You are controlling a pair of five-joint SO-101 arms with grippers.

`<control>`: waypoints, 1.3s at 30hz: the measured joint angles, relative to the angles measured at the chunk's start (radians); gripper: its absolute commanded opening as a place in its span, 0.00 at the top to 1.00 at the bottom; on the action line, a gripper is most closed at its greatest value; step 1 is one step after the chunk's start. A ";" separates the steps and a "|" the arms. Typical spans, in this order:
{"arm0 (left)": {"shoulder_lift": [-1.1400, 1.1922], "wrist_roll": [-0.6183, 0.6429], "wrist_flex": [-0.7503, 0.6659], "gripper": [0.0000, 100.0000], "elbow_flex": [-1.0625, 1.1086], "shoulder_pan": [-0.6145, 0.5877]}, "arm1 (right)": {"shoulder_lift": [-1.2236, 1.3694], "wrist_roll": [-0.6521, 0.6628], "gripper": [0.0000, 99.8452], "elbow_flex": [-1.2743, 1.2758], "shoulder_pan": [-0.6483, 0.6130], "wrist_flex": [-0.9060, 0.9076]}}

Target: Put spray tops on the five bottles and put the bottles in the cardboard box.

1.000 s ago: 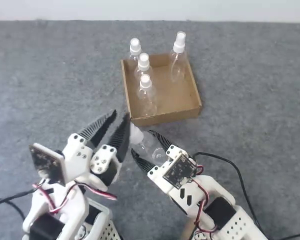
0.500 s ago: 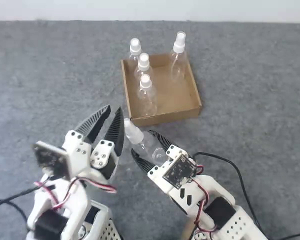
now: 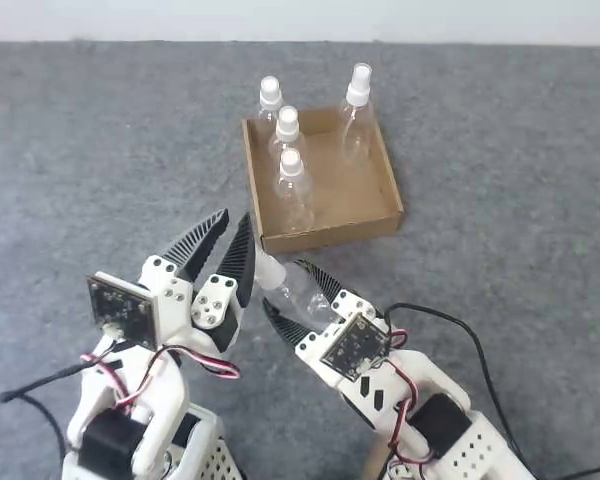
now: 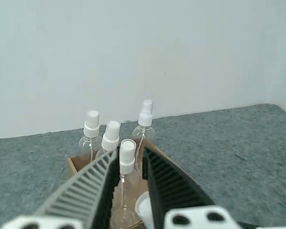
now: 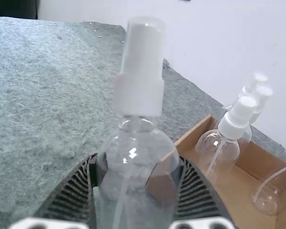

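Now the right claw [image 3: 285, 285] is clamped on a clear plastic bottle [image 3: 302, 292] that tilts toward the box. Its ribbed black fingers [image 5: 69, 195] cover both flanks of the body, and the bottle's base is hidden behind them. The white spray top [image 5: 140, 67] sits on the neck and points at the front wall of the brown cardboard box [image 3: 330, 235]; whether it touches the wall cannot be told.

Just beside that top, the left claw [image 3: 235, 214] hangs narrowly parted and grips nothing. One of its fingers overlaps the top in the high view, and the left wrist view catches part of the cap low between the fingers.

Beyond, four more capped bottles [image 3: 292, 195] stand upright. Three are inside the box. The fourth is at the back left corner with its base hidden, so I cannot tell whether it is in or behind. Their clear walls are hard to make out against the cardboard.

All of this rests on a grey felt-covered worktop [image 3: 500, 200], where a black cable [image 3: 460, 335] curls beside the right arm.
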 measured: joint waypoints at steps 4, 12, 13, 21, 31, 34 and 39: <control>0.000 -0.002 0.000 0.93 0.014 0.032 | 0.000 0.000 0.99 0.000 0.034 0.000; 0.000 -0.035 0.058 0.94 0.015 0.176 | 0.002 0.003 0.99 0.000 0.048 0.000; 0.000 -0.048 0.066 0.94 0.015 0.196 | 0.002 0.003 0.99 0.000 0.048 0.000; -0.009 -0.103 0.091 0.94 0.008 0.290 | 0.002 0.003 0.99 0.000 0.048 0.000; -0.009 -0.106 0.166 0.94 -0.048 0.292 | 0.002 0.003 0.99 0.000 0.069 0.000; -0.005 -0.106 0.181 0.94 -0.072 0.296 | 0.000 0.002 0.99 0.000 0.092 0.000; -0.008 -0.106 0.183 0.94 -0.133 0.298 | 0.000 0.002 0.99 0.000 0.092 0.000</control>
